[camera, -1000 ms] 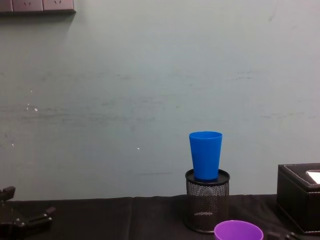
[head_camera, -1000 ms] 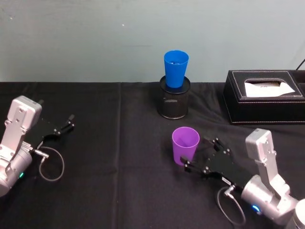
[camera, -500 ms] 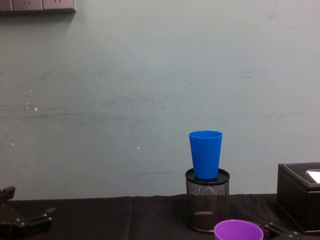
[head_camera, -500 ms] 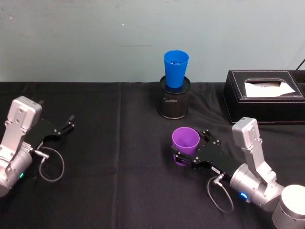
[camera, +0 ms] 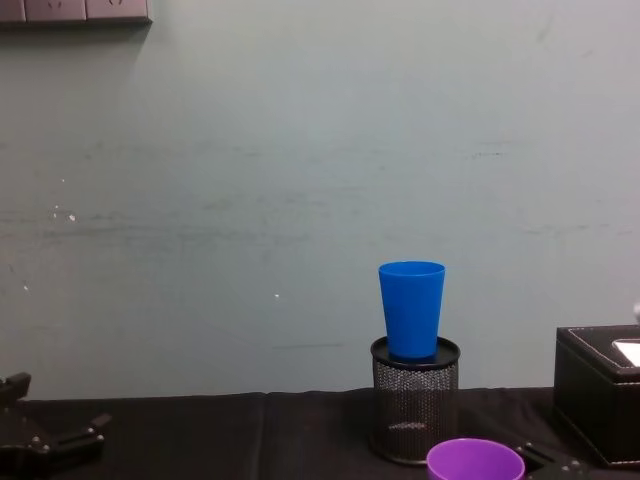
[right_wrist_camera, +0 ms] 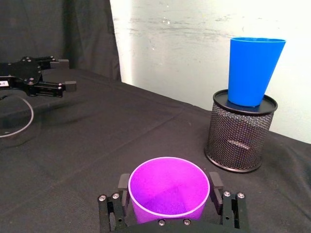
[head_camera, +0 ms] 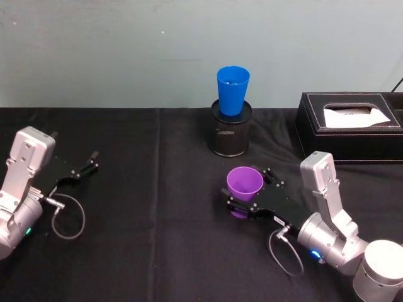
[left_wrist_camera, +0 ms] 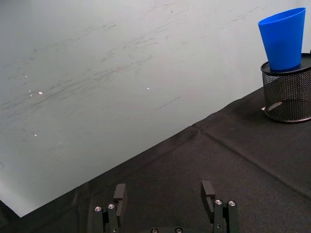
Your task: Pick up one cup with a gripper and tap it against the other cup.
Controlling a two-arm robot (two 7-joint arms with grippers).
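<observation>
Right wrist view first, closest to the action: the purple cup stands upright, mouth open to the camera, right between the fingers of the right gripper. The jaws are wide, one on each side of the cup's wall, and I can't see them pressing in yet. In the head view the pair sits just right of centre in the lower half of the frame, the cup's base seemingly on the black counter, so nothing is lifted. The arm comes in low from the lower right, which looks like the sensible way to take a tapered tumbler round its body without tipping it.

Over at the left edge, the left gripper rests parked, jaws apart and empty, well out of the way.

Farther back, upper centre, the blue cup stands upright on the flat top of a black mesh holder. Raised like that, it offers a clear side to tap, though I'd judge a perched cup wants a gentle touch. A black tissue box sits at the right edge, well apart from the cups
</observation>
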